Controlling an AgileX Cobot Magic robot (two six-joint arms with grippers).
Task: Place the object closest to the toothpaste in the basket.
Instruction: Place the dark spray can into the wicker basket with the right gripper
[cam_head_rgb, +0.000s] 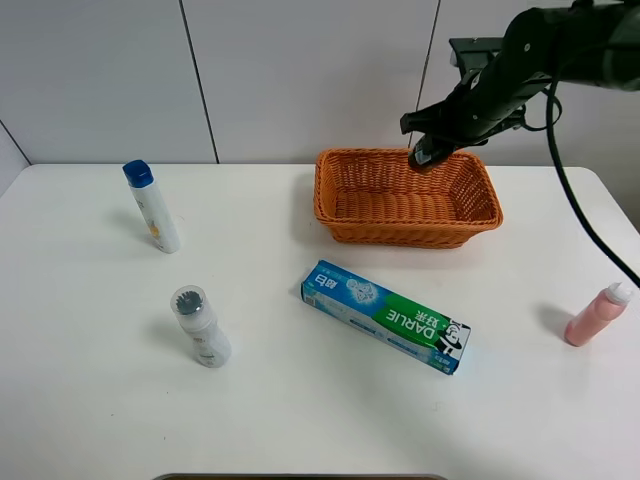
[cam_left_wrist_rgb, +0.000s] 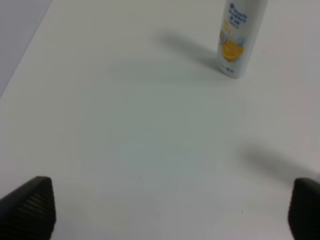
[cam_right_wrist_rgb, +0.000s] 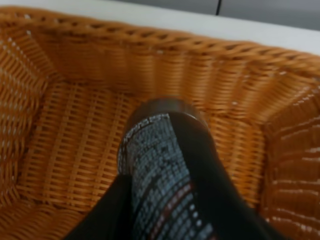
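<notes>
The toothpaste box (cam_head_rgb: 386, 315), blue and green, lies flat on the white table in front of the orange wicker basket (cam_head_rgb: 405, 228). My right gripper (cam_head_rgb: 428, 152) is shut on a dark cylindrical bottle (cam_right_wrist_rgb: 160, 170) with a patterned label. It holds the bottle tilted above the basket's far rim, and the right wrist view shows the basket floor (cam_right_wrist_rgb: 65, 145) below it. My left gripper (cam_left_wrist_rgb: 170, 207) is open and empty above bare table, with its black fingertips (cam_left_wrist_rgb: 30, 205) far apart.
A white bottle with a blue cap (cam_head_rgb: 152, 206) stands at the far left and also shows in the left wrist view (cam_left_wrist_rgb: 240, 35). A grey-capped bottle (cam_head_rgb: 200, 326) stands front left. A pink bottle (cam_head_rgb: 597, 314) stands at the right edge.
</notes>
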